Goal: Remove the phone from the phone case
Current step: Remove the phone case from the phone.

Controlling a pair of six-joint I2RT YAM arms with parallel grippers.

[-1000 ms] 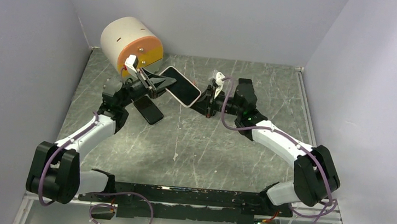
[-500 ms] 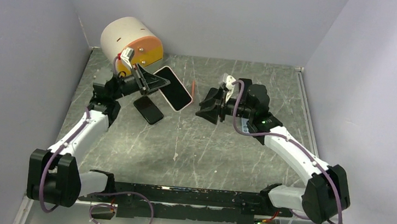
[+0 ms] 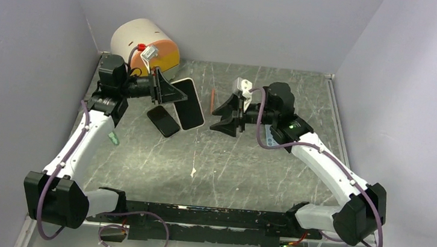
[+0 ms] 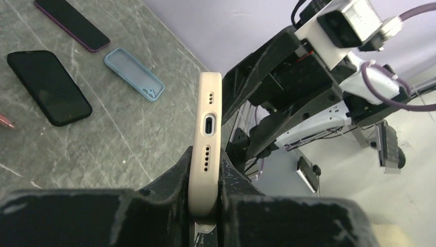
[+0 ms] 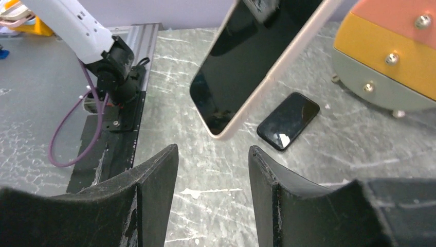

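A phone (image 5: 241, 62) with a black screen sits inside a cream phone case (image 4: 208, 139). My left gripper (image 3: 164, 89) is shut on one end of the cased phone (image 3: 190, 106) and holds it in the air, edge-up, at the back left of the table. In the left wrist view the case's port edge runs up from between the fingers (image 4: 169, 180). My right gripper (image 3: 227, 113) hangs open a little to the right of the phone, apart from it. Nothing lies between its fingertips (image 5: 167, 159).
A bare black phone (image 3: 163, 120) lies flat below the held one. An orange pen (image 3: 212, 96) lies near the right gripper. A cream and orange drum (image 3: 142, 42) stands at the back left. A blue case (image 4: 133, 73) and a purple-edged phone (image 4: 72, 24) lie flat.
The right gripper has opened. The left arm has swung the cased phone left and turned it more upright.
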